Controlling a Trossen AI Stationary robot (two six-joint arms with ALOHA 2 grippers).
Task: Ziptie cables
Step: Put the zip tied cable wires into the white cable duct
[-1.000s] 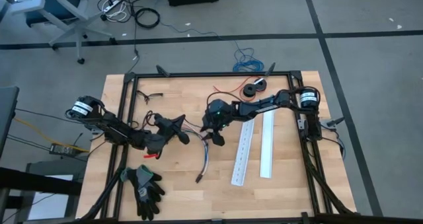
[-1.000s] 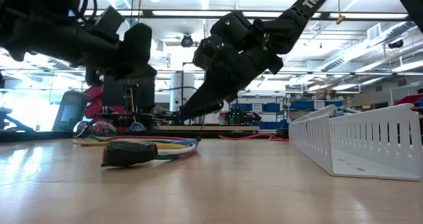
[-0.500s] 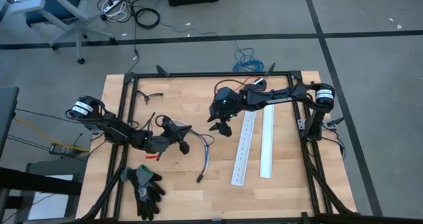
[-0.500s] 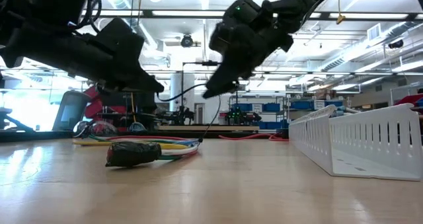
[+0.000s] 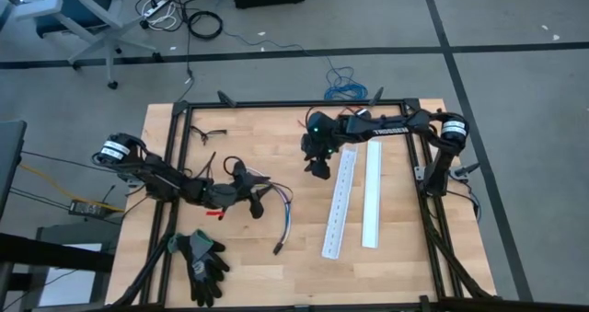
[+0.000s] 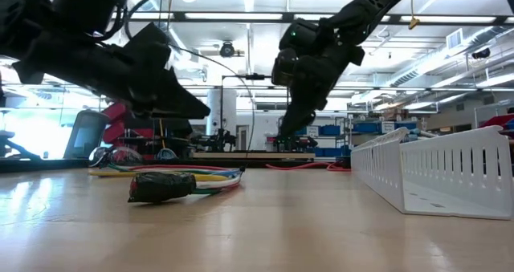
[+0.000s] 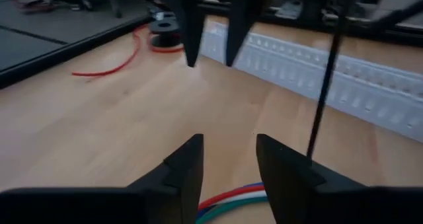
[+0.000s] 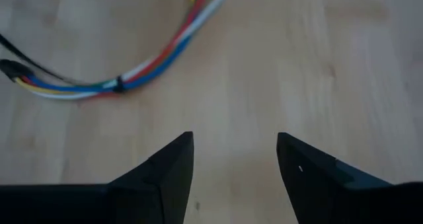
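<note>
Seen from overhead on a wooden table (image 5: 386, 266): the cables (image 5: 283, 211), a thin multicoloured bundle curving from the table's middle down toward the near edge, dark end (image 6: 161, 186) lying flat on the wood in the low view. Bound at one spot by a small dark tie (image 8: 119, 86), visible in the right wrist view, wires fanning out past it.

Left gripper (image 5: 260, 200) low over the table left of centre, just beside the upper stretch of the cables; jaws parted by a narrow gap with nothing between them, coloured wires showing directly beneath the fingertips in the left wrist view. Contact with the wires hard to judge from above, possibly none.

Right gripper (image 5: 319, 167) raised above the far half of the table, right of centre, well apart from the bundle; jaws moderately wide and empty, bare wood between the fingers (image 8: 173, 164).

Right of the cables, two long white slotted ducts (image 5: 339, 206) lying side by side, running near to far. At the far edge, a red wire with a black round spool (image 7: 160, 27). On the near left corner, a pair of dark work gloves (image 5: 201, 260). Just left of the left gripper, a small red piece (image 5: 212, 215) on the arm, too small to identify.
</note>
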